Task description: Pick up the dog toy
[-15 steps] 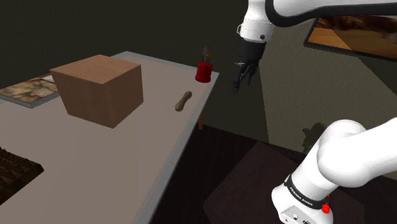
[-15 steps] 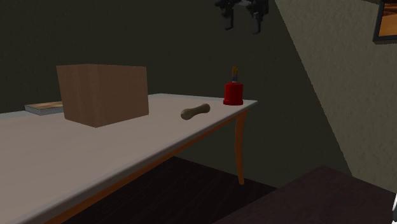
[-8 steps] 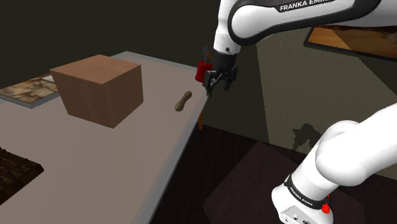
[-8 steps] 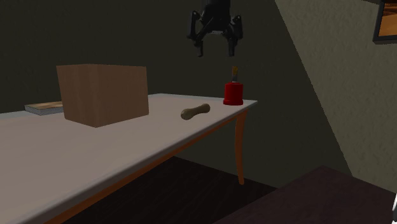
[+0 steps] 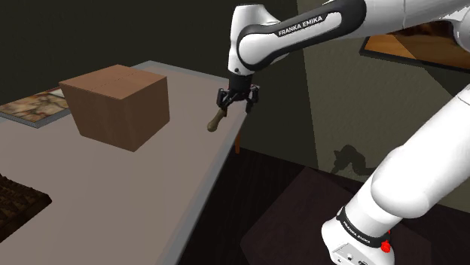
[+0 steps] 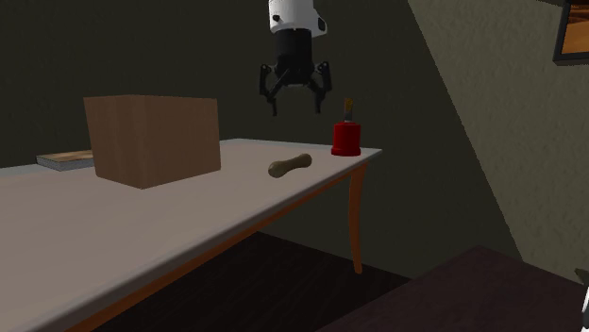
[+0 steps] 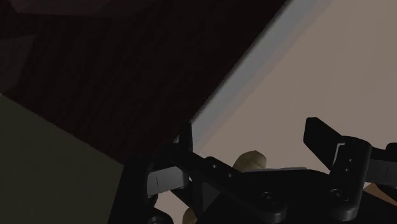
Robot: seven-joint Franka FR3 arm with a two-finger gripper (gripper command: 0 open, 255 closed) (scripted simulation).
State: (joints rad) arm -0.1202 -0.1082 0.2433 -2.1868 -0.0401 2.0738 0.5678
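Over the pale tabletop (image 6: 142, 226), the black gripper (image 6: 294, 102) hangs spread wide; the tan bone-shaped toy (image 6: 290, 166) looks light, stiff: pinch its narrow middle.

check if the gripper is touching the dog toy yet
Apart. In the second exterior view the open gripper hangs above the bone-shaped toy, with dark wall showing plainly between them.
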